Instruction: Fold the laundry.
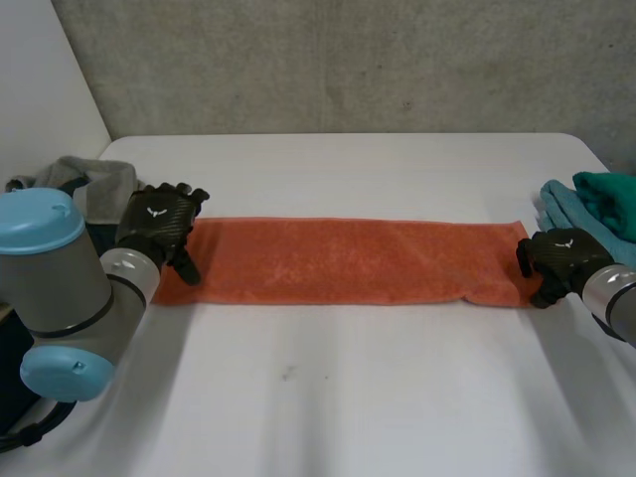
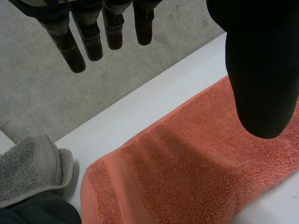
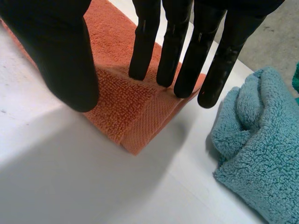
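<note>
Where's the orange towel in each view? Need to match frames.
Head view: orange towel stretches across the white table, left hand at one end, right hand at the other.
Left wrist view: towel end beneath that hand, beside a grey cloth.
Right wrist view: towel corner under the fingertips, beside a teal cloth.
Shared landmark: white table.

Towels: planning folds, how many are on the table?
4: orange towel flat in the middle; grey towel by left hand; blue towel and teal towel by right hand. More may be hidden.

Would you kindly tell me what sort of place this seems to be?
Probably a robotics lab, not a home: a white table, a bare concrete floor beyond it, and an orange towel laid out.
</note>
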`<state>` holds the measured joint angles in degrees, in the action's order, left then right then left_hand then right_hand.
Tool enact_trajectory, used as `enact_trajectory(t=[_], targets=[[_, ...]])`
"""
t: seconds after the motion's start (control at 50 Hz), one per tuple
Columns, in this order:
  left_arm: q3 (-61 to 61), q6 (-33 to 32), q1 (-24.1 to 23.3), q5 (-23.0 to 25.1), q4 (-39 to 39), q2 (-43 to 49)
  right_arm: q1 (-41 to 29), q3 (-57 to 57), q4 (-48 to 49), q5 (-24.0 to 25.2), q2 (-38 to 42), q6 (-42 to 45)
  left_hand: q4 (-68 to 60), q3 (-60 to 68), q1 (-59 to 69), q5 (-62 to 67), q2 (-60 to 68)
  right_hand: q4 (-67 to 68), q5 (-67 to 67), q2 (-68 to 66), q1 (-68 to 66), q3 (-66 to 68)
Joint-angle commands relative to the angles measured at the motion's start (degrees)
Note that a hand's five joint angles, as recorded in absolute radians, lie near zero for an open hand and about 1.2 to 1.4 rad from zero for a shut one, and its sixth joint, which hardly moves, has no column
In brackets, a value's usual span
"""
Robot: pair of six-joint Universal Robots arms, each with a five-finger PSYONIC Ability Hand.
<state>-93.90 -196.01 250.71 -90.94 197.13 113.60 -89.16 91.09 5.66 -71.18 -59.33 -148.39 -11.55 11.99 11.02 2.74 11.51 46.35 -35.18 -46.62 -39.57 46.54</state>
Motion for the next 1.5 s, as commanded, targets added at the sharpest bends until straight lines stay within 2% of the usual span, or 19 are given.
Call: enact_trajectory(t=[0.02, 0.06, 0.16, 0.18, 0.2, 0.24, 0.3, 0.46, 0.64, 0.7, 0.72, 0.76, 0.78, 0.92, 1.0, 1.1, 1.18, 1.32, 1.5], targets=[[-0.2, 0.0, -0.1, 0.0, 0.2, 0.0, -0.1, -1.0, 1.1, 0.1, 2.0, 0.0, 1.5, -2.0, -1.0, -2.7, -1.5, 23.3, -24.4, -23.0, -30.1, 23.1], [-0.3, 0.0, -0.1, 0.0, 0.2, 0.0, -0.1, -1.1, 1.1, 0.1, 2.1, 0.1, 1.5, -2.0, -1.0, -2.7, -1.5, 33.0, -34.2, -32.7, -39.8, 32.8], [-0.3, 0.0, 0.0, 0.0, 0.3, 0.0, 0.7, -1.5, 0.7, 0.1, 2.0, 1.3, 1.5, -2.0, -1.0, -2.7, -1.5, 33.7, -34.8, -33.4, -40.4, 33.5], [-0.3, 0.0, 0.0, 0.0, 0.3, 0.0, 0.9, -1.5, 0.6, 0.1, 1.9, 1.6, 1.5, -2.0, -1.0, -2.7, -1.5, 30.4, -31.5, -30.1, -37.2, 30.2], [-0.3, 0.0, 0.0, 0.0, 0.3, 0.0, 1.3, -1.6, 0.4, -0.5, 1.8, 2.1, 1.5, -2.0, -1.0, -2.7, -1.5, 12.4, -13.5, -12.1, -19.1, 12.2], [-0.3, 0.0, 0.0, 0.0, 0.3, 0.0, 1.5, -1.5, 0.3, -0.5, 1.5, 2.3, 1.5, -2.0, -1.0, -2.7, -1.5, 6.3, -7.5, -6.0, -13.1, 6.1], [-0.4, 0.0, -0.1, 0.0, 0.2, -0.1, 1.4, -1.4, 0.1, -0.5, 1.4, 2.2, 1.5, -2.0, -1.0, -2.7, -1.5, -10.0, 8.8, 10.3, 3.2, -10.2], [-0.6, 0.0, -0.2, 0.0, 0.2, -0.1, 1.4, -1.0, -1.2, -0.3, 1.4, 2.1, 1.5, -2.0, -1.0, -2.7, -1.5, -12.2, 11.0, 12.5, 5.4, -12.4], [-0.8, 0.0, -0.2, 0.0, 0.2, -0.3, 1.4, -1.5, -0.7, 0.6, 2.3, 2.1, 1.5, -2.0, -1.0, -2.7, -1.5, -5.0, 3.8, 5.3, -1.8, -5.2], [-0.8, 0.0, -0.2, 0.0, 0.2, -0.2, 1.4, -1.9, -0.4, 1.5, 3.0, 2.0, 1.5, -2.0, -1.0, -2.7, -1.5, 6.7, -7.9, -6.5, -13.5, 6.6], [-0.8, 0.0, -0.3, 0.0, 0.2, -0.2, 1.4, -2.0, -0.4, 1.7, 3.1, 2.0, 1.5, -2.0, -1.0, -2.7, -1.5, 12.3, -13.5, -12.0, -19.1, 12.1], [-0.8, 0.1, -0.2, 0.0, 0.2, -0.2, 1.4, -2.2, -0.4, 2.4, 3.1, 2.1, 1.5, -2.0, -1.0, -2.7, -1.5, 32.5, -33.6, -32.2, -39.2, 32.3], [-0.8, 0.0, -0.3, 0.0, 0.2, -0.2, 1.4, -2.4, -0.4, 2.4, 3.1, 2.3, 1.5, -2.0, -1.0, -2.7, -1.5, 33.6, -34.8, -33.4, -40.4, 33.5], [-0.8, 0.0, -0.1, 0.0, 0.2, -0.3, 1.5, -3.1, -0.4, 1.0, 2.4, 3.8, 1.5, -2.0, -1.0, -2.7, -1.5, 33.7, -34.8, -33.4, -40.4, 33.5], [-0.8, 0.0, 0.0, 0.1, 0.2, -0.5, 1.4, -2.8, -0.3, -0.2, 0.6, 8.2, 1.5, -2.0, -1.0, -2.7, -1.5, 33.7, -34.8, -33.4, -40.4, 33.5], [-0.8, 0.0, 0.0, 0.1, 0.1, -0.7, 2.3, -2.3, 0.2, -1.5, -5.7, 16.7, 1.5, -2.0, -1.0, -2.7, -1.5, 33.7, -34.8, -33.4, -40.4, 33.5], [-0.8, 0.1, 0.0, 0.2, 0.1, -1.0, 2.5, -3.3, 0.1, -2.0, -9.2, 20.3, 1.5, -2.0, -1.0, -2.7, -1.5, 33.7, -34.8, -33.4, -40.4, 33.5], [-1.5, 0.1, 0.0, 0.2, 0.1, -1.6, 5.6, -4.8, 0.0, -1.2, -14.3, 21.3, 1.5, -2.0, -1.0, -2.7, -1.5, 33.7, -34.8, -33.4, -40.4, 33.5], [-1.5, 0.1, 0.0, 0.2, 0.1, -1.6, 11.5, -8.3, -0.1, -0.9, -15.5, 21.4, 1.5, -2.0, -1.0, -2.7, -1.5, 33.7, -34.8, -33.4, -40.4, 33.5]])
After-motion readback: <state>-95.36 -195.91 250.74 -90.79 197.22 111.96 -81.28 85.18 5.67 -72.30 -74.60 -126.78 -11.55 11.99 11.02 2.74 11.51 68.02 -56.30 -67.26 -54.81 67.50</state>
